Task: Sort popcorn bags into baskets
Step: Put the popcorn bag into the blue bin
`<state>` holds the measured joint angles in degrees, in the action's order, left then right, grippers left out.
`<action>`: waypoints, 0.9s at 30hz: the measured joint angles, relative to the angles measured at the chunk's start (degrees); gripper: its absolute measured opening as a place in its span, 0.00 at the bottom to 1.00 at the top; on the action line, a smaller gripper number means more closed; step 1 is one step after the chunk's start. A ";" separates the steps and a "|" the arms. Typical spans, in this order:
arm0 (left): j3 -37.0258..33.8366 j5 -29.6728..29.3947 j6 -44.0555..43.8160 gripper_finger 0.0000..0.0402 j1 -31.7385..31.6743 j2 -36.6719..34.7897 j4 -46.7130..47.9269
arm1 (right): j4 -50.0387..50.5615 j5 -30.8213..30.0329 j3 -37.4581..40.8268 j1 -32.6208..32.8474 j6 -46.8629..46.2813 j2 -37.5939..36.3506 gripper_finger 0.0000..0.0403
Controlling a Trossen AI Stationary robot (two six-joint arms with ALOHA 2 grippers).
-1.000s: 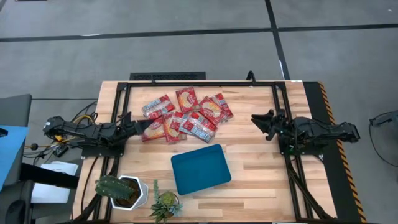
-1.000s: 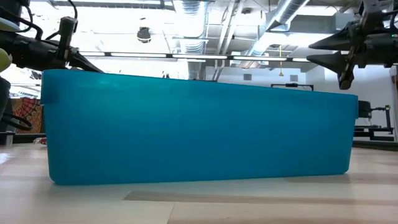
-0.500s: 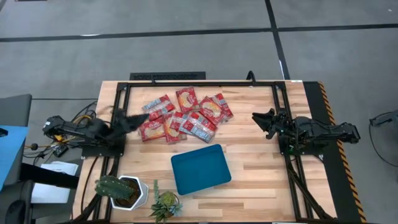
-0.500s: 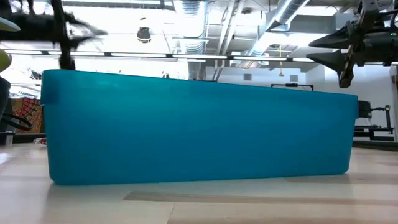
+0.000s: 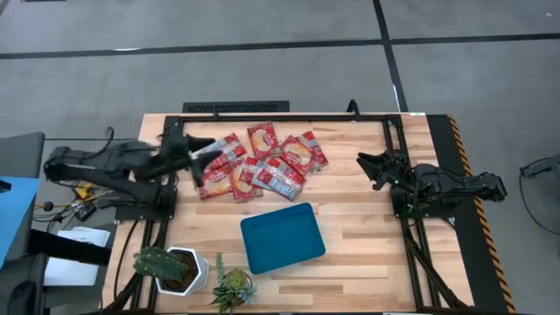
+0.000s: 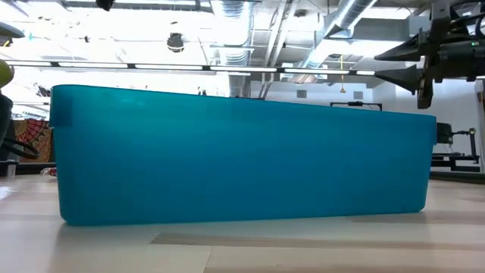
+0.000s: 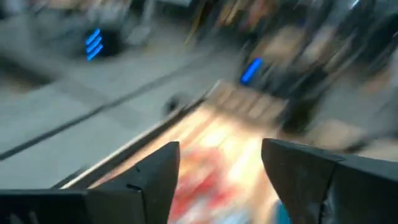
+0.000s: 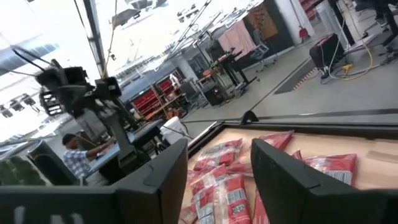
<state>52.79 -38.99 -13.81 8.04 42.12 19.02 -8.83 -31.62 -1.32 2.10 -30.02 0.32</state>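
Several red popcorn bags (image 5: pixel 260 163) lie flat in an overlapping pile on the far middle of the wooden table; the right wrist view shows the popcorn bags (image 8: pixel 230 180) too. The teal basket (image 5: pixel 282 238) stands near the middle, with nothing in it in the high view. My left gripper (image 5: pixel 199 151) hovers open above the pile's left edge, with nothing between its fingers (image 7: pixel 163 168). My right gripper (image 5: pixel 366 164) stands open to the right of the pile, clear of the bags and pointing toward them (image 8: pixel 217 146).
A cactus in a white pot (image 5: pixel 166 267) and a small green plant (image 5: pixel 232 289) stand at the near left corner. A black frame (image 5: pixel 280 116) runs along the far edge and both sides. The basket's wall (image 6: pixel 242 159) fills the low view.
My left gripper has risen from the left edge of the pile and swung toward the far edge, leaving the low view upward. Its fingers have opened. The bags lie where they were.
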 joint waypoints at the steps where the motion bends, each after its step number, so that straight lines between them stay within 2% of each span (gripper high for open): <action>1: 3.28 -0.78 -1.18 0.58 -1.67 3.24 7.24 | 0.32 0.00 -0.02 -0.02 0.02 0.00 0.53; 4: 9.83 1.25 -2.58 0.60 -8.46 11.63 21.34 | 1.80 -0.02 -0.02 -0.02 0.03 0.00 0.56; 7: 10.32 7.92 0.40 0.60 -16.51 16.94 25.46 | 2.99 -0.08 -0.02 0.01 0.03 0.00 0.58; 11: 6.45 20.35 5.66 0.60 -27.50 20.54 22.89 | 3.16 0.00 -0.02 -0.02 0.02 0.00 0.58; 14: 2.70 26.25 8.93 0.60 -33.90 22.02 19.37 | 3.18 0.00 -0.02 -0.02 0.02 0.00 0.58; 22: -6.59 31.71 14.02 0.60 -44.66 25.26 6.78 | 3.10 0.00 -0.02 0.01 -0.02 0.00 0.58; 27: -11.00 33.66 14.25 0.60 -46.48 28.44 3.95 | 3.10 0.00 -0.02 -0.02 -0.02 0.00 0.58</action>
<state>41.79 -5.34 0.44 -38.44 70.56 22.96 -5.74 -31.62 -1.34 2.09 -30.04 0.32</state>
